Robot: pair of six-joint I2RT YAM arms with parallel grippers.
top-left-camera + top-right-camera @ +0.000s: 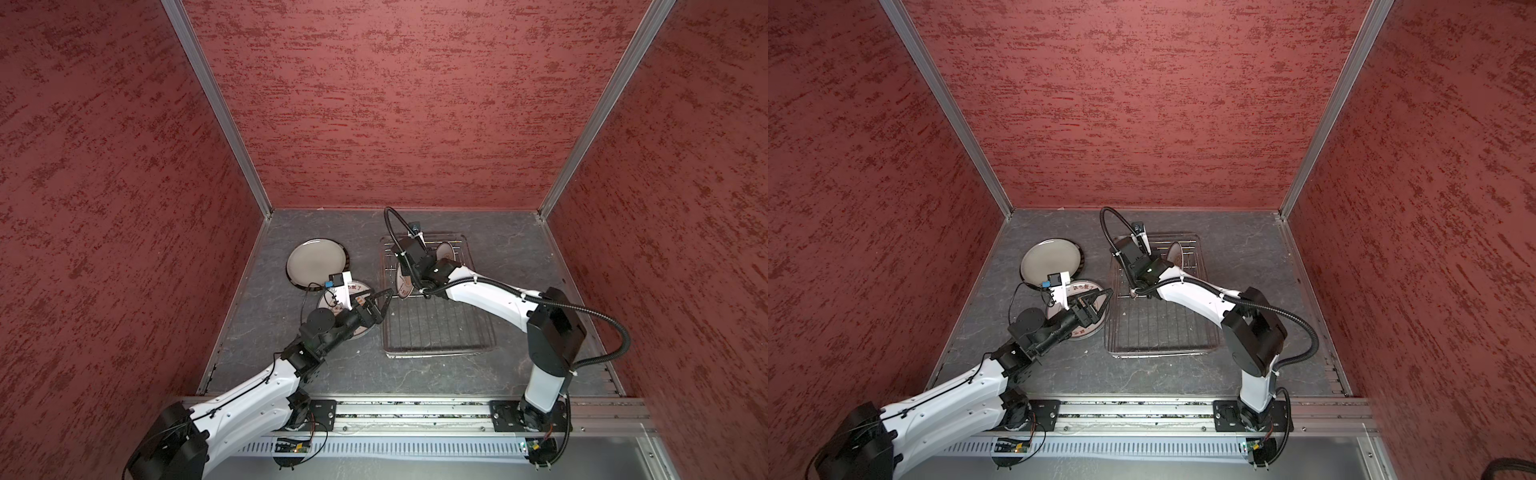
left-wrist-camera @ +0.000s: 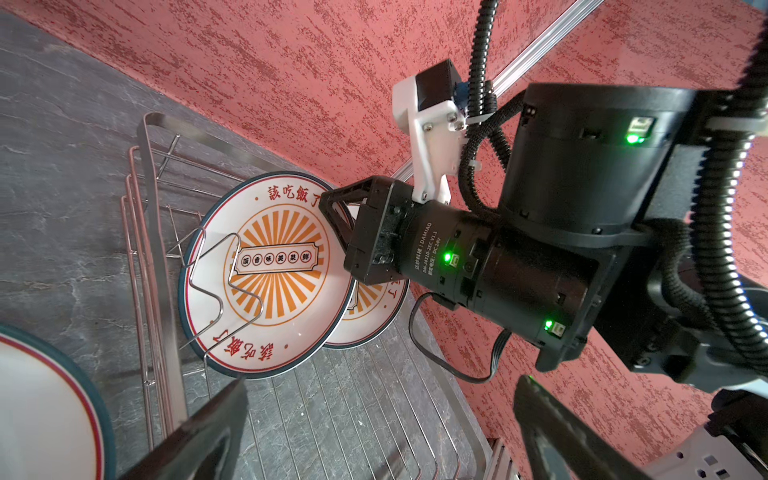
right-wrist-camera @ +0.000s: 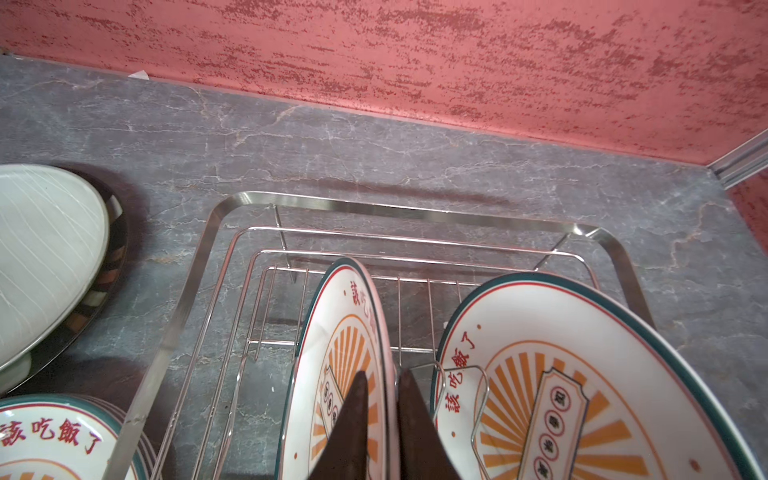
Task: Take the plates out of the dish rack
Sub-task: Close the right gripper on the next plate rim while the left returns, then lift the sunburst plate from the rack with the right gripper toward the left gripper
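Observation:
Two white sunburst plates stand upright in the silver wire dish rack [image 1: 440,332] [image 3: 332,203]. My right gripper [image 3: 384,399] is shut on the rim of the left plate [image 3: 332,374] [image 2: 266,274], with one finger on each face. The other plate [image 3: 582,395] [image 1: 446,251] leans behind a wire prong. My left gripper [image 2: 382,415] [image 1: 380,301] hangs open and empty at the rack's left edge. On the table to the left, a large pale plate [image 1: 316,259] [image 3: 41,249] lies on a dark-rimmed one. Beside it lie stacked sunburst plates [image 1: 1086,287] [image 3: 50,436].
Red textured walls close in the grey stone table [image 1: 519,257] at the back and on both sides. The rack's near half [image 1: 1158,328] holds only bare wire. The left arm [image 1: 320,332] reaches over the sunburst plates on the table.

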